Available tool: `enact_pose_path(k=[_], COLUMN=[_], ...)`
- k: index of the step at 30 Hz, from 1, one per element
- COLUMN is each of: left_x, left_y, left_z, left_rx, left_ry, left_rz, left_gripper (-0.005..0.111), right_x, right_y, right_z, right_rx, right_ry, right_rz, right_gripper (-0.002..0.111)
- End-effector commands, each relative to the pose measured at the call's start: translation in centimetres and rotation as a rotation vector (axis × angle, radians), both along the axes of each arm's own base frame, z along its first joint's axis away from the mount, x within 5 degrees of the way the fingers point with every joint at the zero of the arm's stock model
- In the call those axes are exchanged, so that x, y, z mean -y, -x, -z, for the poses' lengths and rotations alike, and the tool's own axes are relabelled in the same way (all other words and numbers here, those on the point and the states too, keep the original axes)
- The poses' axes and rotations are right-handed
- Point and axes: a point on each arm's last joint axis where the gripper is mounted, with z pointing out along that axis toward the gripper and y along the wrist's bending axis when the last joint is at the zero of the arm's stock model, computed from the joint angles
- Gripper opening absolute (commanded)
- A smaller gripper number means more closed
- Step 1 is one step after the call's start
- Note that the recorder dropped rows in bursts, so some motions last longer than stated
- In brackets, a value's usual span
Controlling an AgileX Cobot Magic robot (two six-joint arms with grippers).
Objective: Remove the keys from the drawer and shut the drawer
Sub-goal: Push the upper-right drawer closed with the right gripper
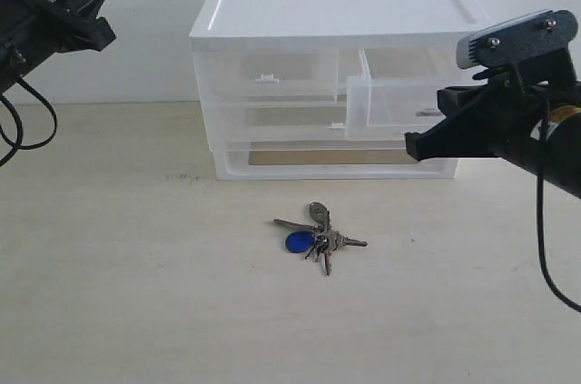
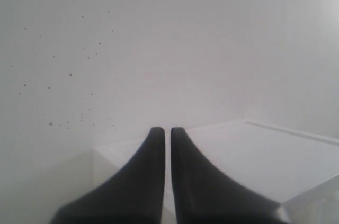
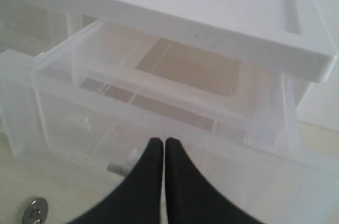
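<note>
**Keys out, drawer open: half done**

Left gripper [image 2: 167, 130] hangs high at the far left, above and beside the cabinet [image 1: 336, 3], fingers pressed together with nothing between them (its wrist camera sees only wall and the cabinet's white top). Looks parked, no part in this step.

Upper left small drawer [image 1: 268, 75] sits flush. Not our target.

The keys [image 1: 318, 237] lie flat on the table [image 1: 136, 293] in front of the cabinet, near the middle, blue fob toward the left of the bunch. Nothing touches them. So the removal step reads as done.

The drawer [image 1: 395, 98], upper right, is still pulled well out. The right wrist view shows it empty, only the tan table visible through the plastic.

Right gripper [image 3: 164, 142] is just in front of the drawer's face, clenched and empty, tips aimed at it. I can't tell whether it touches.

What's left, as I read it: push the drawer front straight back until flush with its left neighbour. Clenched fingers suit a push.
</note>
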Motion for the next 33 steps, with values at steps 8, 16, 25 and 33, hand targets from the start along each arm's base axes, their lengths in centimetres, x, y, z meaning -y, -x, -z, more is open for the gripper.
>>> enact_pose_path(k=[8, 16, 25, 33], left_x=[-0.2, -0.2, -0.3, -0.5], left_y=[0.1, 0.1, -0.4, -0.9], left_z=[-0.2, -0.1, 0.7, 1.9], left_rx=[-0.001, -0.003, -0.019, -0.038], left_ry=[0.008, 0.008, 0.035, 0.065], left_rz=[-0.012, -0.011, -0.026, -0.039], left_gripper=[0.004, 0.004, 0.004, 0.004], right_x=[-1.8, -1.5, 0.6, 0.3], right_y=[-5.2, -7.6, -8.2, -7.3], right_z=[0.4, 1.1, 1.5, 0.6], right_rx=[0.024, 0.001, -0.065, -0.11], right_ry=[0.035, 0.062, 0.077, 0.047], right_rz=[-0.003, 0.026, 0.078, 0.043], right_gripper=[0.0, 0.0, 0.0, 0.0])
